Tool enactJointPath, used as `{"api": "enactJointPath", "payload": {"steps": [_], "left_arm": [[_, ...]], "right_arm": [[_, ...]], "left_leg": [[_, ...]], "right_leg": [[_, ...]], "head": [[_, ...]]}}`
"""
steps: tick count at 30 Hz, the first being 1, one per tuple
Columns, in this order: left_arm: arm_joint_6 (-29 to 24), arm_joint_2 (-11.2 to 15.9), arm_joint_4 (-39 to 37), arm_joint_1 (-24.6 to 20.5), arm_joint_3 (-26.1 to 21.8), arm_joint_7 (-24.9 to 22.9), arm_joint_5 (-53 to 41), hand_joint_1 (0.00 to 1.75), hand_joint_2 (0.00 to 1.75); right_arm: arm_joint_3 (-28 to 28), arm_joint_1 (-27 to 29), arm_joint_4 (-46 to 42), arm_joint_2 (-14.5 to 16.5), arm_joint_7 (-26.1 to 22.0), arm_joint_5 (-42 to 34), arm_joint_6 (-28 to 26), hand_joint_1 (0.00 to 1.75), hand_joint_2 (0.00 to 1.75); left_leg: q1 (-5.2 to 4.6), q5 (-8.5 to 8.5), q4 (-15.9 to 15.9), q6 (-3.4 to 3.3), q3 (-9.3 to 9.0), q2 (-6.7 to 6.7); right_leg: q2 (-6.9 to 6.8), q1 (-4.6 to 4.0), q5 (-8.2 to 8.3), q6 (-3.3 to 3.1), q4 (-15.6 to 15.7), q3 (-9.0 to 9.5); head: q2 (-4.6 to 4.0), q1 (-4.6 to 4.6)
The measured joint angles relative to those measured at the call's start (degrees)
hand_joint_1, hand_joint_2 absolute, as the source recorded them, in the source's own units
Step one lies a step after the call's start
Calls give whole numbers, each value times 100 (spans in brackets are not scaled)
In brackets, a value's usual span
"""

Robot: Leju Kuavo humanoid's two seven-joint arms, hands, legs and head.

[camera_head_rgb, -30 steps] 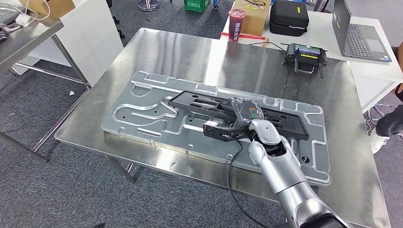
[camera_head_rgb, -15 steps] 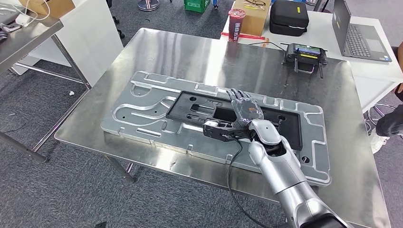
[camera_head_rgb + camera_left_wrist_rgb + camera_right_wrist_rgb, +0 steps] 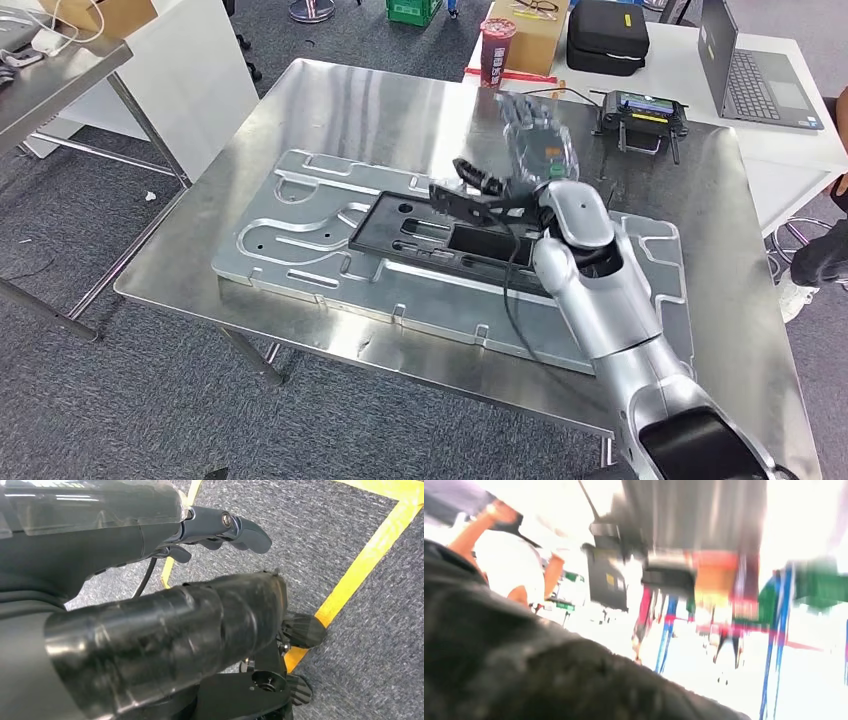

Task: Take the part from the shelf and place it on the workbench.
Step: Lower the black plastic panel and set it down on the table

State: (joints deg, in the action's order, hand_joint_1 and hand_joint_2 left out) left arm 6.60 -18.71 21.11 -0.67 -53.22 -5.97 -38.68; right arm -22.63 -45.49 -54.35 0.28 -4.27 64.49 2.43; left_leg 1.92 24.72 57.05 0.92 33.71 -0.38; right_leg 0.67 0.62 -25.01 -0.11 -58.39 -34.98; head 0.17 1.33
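- We see the right hand (image 3: 535,150) raised above the workbench (image 3: 350,110) in the head view; its fingers (image 3: 520,112) are spread apart and hold nothing; thumb (image 3: 478,178) juts toward the robot's left, clear of everything
- The hand is blurred at the fingertips; a clear cover over its back, green spot on it
- Silver right arm (image 3: 600,300) runs from the lower right up to that hand; a black cable (image 3: 512,290) hangs along the forearm
- The part (image 3: 450,235), a flat black frame with cut-outs, lies flat in the recess of the grey metal fixture plate (image 3: 300,240) on the workbench; the hand is above its far edge, not touching as far as we can tell
- Fixture plate sits roughly mid-table, long side across
- Left hand (image 3: 220,527) in the left wrist view hangs over grey carpet (image 3: 350,610) with a yellow floor line (image 3: 360,565); dark fingers extended, nothing in them
- Right wrist view is overexposed and smeared; we cannot tell much there
- Far edge of the bench: a black controller with a screen (image 3: 640,112)
- Behind it a white table (image 3: 780,150) with a laptop (image 3: 755,75), a black case (image 3: 606,38), a cardboard box (image 3: 530,35), a dark red cup (image 3: 497,50)
- Far left: another metal table (image 3: 50,85)
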Motion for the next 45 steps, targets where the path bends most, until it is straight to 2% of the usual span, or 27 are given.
{"api": "enactJointPath", "payload": {"steps": [4, 11, 15, 20, 23, 24, 25, 27, 28, 29, 30, 31, 32, 33, 34, 35, 36, 38, 39, 40, 41, 43, 44, 45], "left_arm": [[-18, 4, 0, 36, 105, -20, 57, 0, 0], [-56, 5, 0, 61, 283, -92, 180, 0, 0], [-102, 7, 0, 70, 365, -241, 214, 0, 0], [-300, 18, 11, 113, 495, -679, 388, 0, 0], [-485, 14, 65, 169, 681, -890, 655, 0, 0], [-524, 12, 91, 190, 752, -951, 756, 0, 0], [-556, 10, 117, 210, 830, -1007, 857, 0, 0], [-598, 15, 166, 242, 985, -1089, 1026, 0, 0], [-615, 18, 188, 258, 1067, -1119, 1097, 0, 0], [-626, 20, 207, 272, 1143, -1143, 1155, 0, 0], [-635, 21, 224, 287, 1216, -1164, 1206, 0, 0], [-640, 22, 243, 303, 1285, -1180, 1248, 0, 0], [-646, 23, 262, 314, 1347, -1193, 1282, 0, 0], [-651, 29, 287, 328, 1407, -1205, 1313, 0, 0], [-655, 37, 311, 342, 1461, -1213, 1332, 0, 0], [-659, 44, 334, 354, 1506, -1219, 1346, 0, 0], [-663, 50, 356, 368, 1544, -1224, 1355, 0, 0], [-668, 52, 381, 397, 1605, -1229, 1361, 0, 0], [-669, 53, 391, 412, 1630, -1231, 1364, 0, 0], [-672, 54, 398, 425, 1651, -1232, 1367, 0, 0], [-674, 55, 405, 433, 1664, -1233, 1368, 0, 0], [-678, 56, 424, 439, 1684, -1234, 1370, 0, 0], [-680, 57, 434, 439, 1694, -1234, 1370, 0, 0], [-680, 57, 444, 440, 1707, -1234, 1376, 0, 0]], "right_arm": [[98, -420, -618, -9, 101, -179, 312, 0, 0], [233, -640, -1511, -85, 112, -360, 532, 0, 0], [237, -524, -1728, -139, 49, -402, 489, 0, 0], [233, -31, -2123, -207, -16, -598, 415, 0, 0], [229, 474, -2594, -321, -34, -736, 354, 0, 0], [224, 683, -2782, -378, -43, -766, 334, 0, 0], [209, 900, -2975, -433, -52, -781, 306, 0, 0], [149, 1358, -3328, -545, -65, -774, 239, 0, 0], [112, 1574, -3496, -597, -68, -760, 206, 0, 0], [80, 1765, -3637, -646, -67, -743, 184, 0, 0], [56, 1902, -3758, -685, -64, -726, 171, 0, 0], [33, 1992, -3859, -715, -61, -716, 164, 0, 0], [14, 2049, -3945, -738, -58, -710, 161, 0, 0], [-5, 2090, -4015, -755, -57, -707, 159, 0, 0], [-20, 2121, -4076, -769, -56, -707, 158, 0, 0], [-31, 2141, -4125, -779, -54, -707, 156, 0, 0], [-38, 2162, -4164, -786, -52, -707, 155, 0, 0], [-44, 2182, -4231, -797, -51, -707, 155, 0, 0], [-51, 2192, -4256, -798, -51, -707, 156, 0, 0], [-59, 2199, -4277, -799, -51, -707, 156, 0, 0], [-67, 2206, -4293, -799, -51, -707, 157, 0, 0], [-78, 2231, -4311, -799, -51, -707, 157, 0, 0], [-81, 2245, -4315, -799, -51, -707, 157, 0, 0], [-85, 2256, -4318, -800, -51, -707, 158, 0, 0]], "left_leg": [[0, 0, 0, 0, 0, -1], [-2, 1, 0, 0, 0, 0], [-4, 6, 12, -11, 2, 0], [-11, 49, 86, -95, 25, -1], [14, -39, -28, -150, -35, 8], [38, -96, -113, -173, -77, 18], [63, -142, -197, -192, -111, 30], [82, -179, -241, -212, -112, 44], [85, -180, -225, -211, -89, 47], [91, -180, -197, -204, -55, 49], [104, -179, -159, -189, -14, 52], [126, -174, -111, -160, 33, 55], [149, -166, -50, -116, 82, 60], [168, -163, -5, -61, 122, 60], [169, -161, 34, -2, 147, 55], [162, -165, 65, 50, 164, 47], [152, -183, 65, 98, 171, 36], [160, -213, 73, 180, 199, 27], [172, -140, 124, 197, 242, 31], [176, 32, 282, 193, 317, 36], [171, 298, 567, 172, 426, 41], [110, 862, 1373, 106, 669, 45], [69, 1007, 1696, 66, 724, 45], [19, 1026, 1841, 7, 687, 44]], "right_leg": [[0, -1, -1, 0, 0, 1], [0, 0, -1, 0, 2, 3], [-1, 6, 2, 5, 5, 5], [-2, 23, 5, 41, 6, 12], [-5, -2, 15, 111, 75, 73], [-8, -4, -63, 141, 31, 76], [-11, 1, -207, 170, -112, 37], [-21, 58, -630, 231, -759, -205], [-24, 87, -782, 267, -1095, -335], [-28, 120, -845, 304, -1306, -409], [-35, 154, -792, 343, -1297, -381], [-46, 189, -646, 387, -1054, -233], [-60, 225, -503, 436, -655, -17], [-54, 231, -381, 465, -349, 174], [-34, 224, -294, 451, -145, 290], [-9, 209, -284, 402, -67, 321], [23, 180, -270, 323, -127, 286], [33, 176, -252, 158, -128, 206], [31, 169, -213, 86, -137, 159], [25, 159, -163, 16, -132, 107], [20, 140, -111, -42, -127, 50], [7, 65, -8, -115, -128, -80], [1, 20, 44, -141, -130, -148], [-4, -29, 97, -163, -131, -216]], "head": [[0, 0], [0, 1], [0, 1], [0, 2], [0, -1], [0, -5], [0, -10], [0, -15], [0, -15], [0, -16], [0, -16], [0, -16], [0, -16], [0, -19], [0, -20], [0, -22], [0, -21], [0, -14], [0, -9], [0, -5], [0, 0], [0, 0], [0, -1], [0, -1]]}}
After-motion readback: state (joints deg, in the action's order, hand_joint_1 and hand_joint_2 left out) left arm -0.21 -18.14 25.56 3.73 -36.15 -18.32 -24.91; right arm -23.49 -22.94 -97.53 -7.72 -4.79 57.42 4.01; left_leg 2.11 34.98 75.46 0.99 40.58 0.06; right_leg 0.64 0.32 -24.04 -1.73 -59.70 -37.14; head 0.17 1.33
